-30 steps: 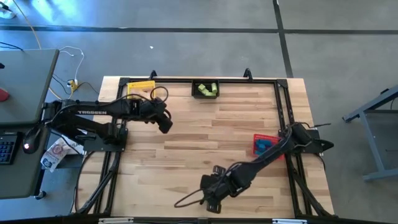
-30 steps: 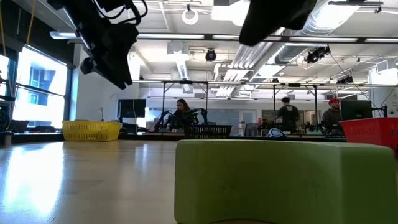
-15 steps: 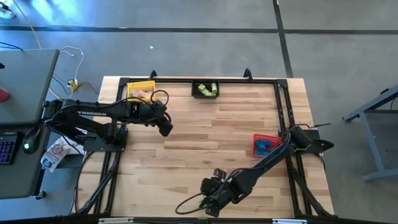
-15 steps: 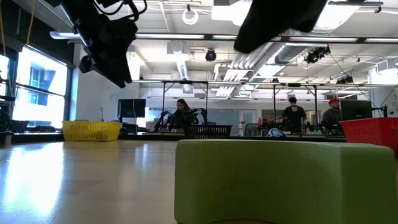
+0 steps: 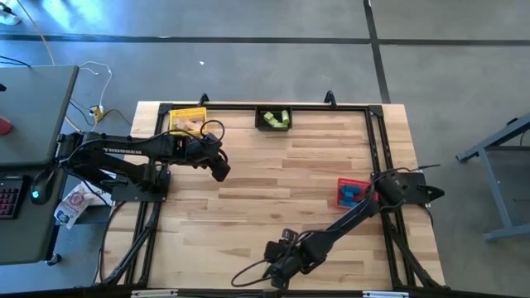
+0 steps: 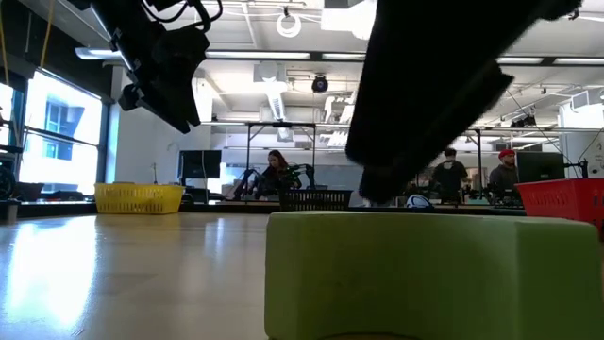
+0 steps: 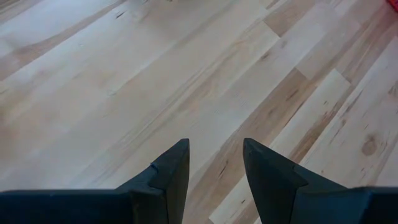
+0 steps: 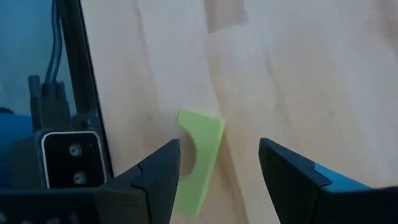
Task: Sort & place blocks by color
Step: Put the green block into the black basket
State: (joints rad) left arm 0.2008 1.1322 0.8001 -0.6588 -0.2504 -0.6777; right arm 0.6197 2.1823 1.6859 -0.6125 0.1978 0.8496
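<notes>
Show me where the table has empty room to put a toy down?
The wide wood in the middle of the table is bare, between the left gripper, the black bin and the red bin. It is crowded at the near edge, where the right gripper hangs open over a green block, and along the far edge by the yellow bin.

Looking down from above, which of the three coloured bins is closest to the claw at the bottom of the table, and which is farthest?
From the right gripper, at the table's near edge:
1. Red bin, nearest, on the right side by that arm's base.
2. Black bin, at the middle of the far edge, holding green blocks.
3. Yellow bin, farthest, at the far left corner.
</notes>
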